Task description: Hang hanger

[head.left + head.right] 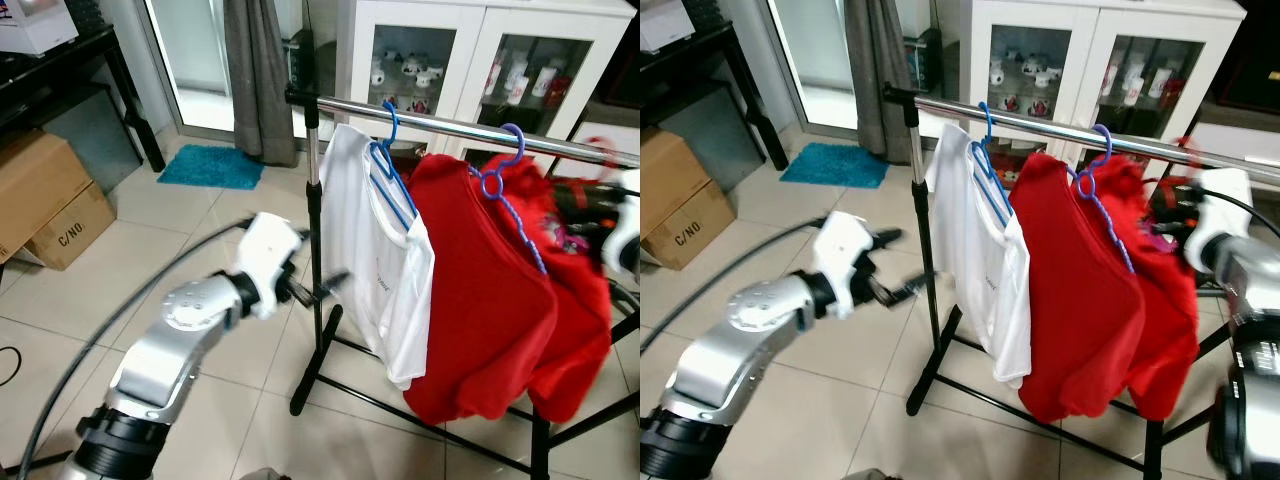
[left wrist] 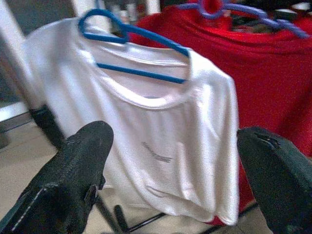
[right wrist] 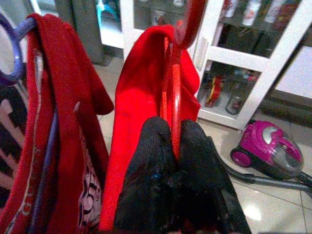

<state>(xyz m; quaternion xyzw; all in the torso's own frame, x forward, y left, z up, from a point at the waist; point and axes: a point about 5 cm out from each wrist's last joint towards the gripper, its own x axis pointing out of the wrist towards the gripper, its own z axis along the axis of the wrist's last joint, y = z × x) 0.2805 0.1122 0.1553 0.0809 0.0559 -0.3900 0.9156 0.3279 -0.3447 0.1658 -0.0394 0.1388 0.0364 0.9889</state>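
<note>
one right tool [image 3: 173,141] pinches red hanger [image 3: 181,73].

The rail [image 1: 440,124] is crowded from its twelve o'clock middle to two o'clock by a white shirt [image 1: 375,250] and red garments [image 1: 490,300]; bare rail is left by the upright pole [image 1: 312,200] at eleven o'clock and to the right of the purple hanger.

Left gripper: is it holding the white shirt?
No, the left gripper is open with its fingers spread apart, short of the white shirt on its blue hanger.

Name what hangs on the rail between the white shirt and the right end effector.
A red shirt on a purple hanger, seen in the right eye view.
</note>
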